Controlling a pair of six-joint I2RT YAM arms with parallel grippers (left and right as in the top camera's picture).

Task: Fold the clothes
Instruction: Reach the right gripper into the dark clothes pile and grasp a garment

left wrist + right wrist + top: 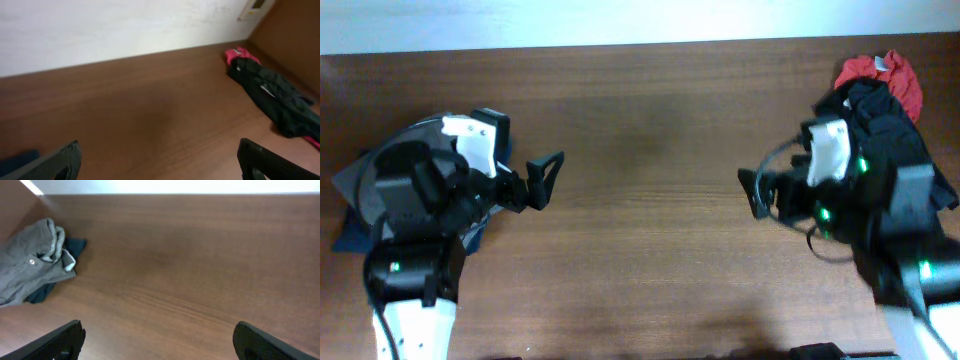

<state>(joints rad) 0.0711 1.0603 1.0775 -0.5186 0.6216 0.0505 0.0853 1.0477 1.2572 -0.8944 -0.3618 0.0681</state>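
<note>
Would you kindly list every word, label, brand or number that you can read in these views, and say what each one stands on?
No text can be read in any view.
Dark garment: a thin white mark on it, too blurred to read.
Red garment: a small white patch beside it, too small to read.
Grey shirt: no print visible.

The worktop is smooth brown wood grain with a faint sheen. Far ahead of the matt black plastic left pincer lies crumpled black and red cloth; ahead of the right pincer, matt grey cloth.
</note>
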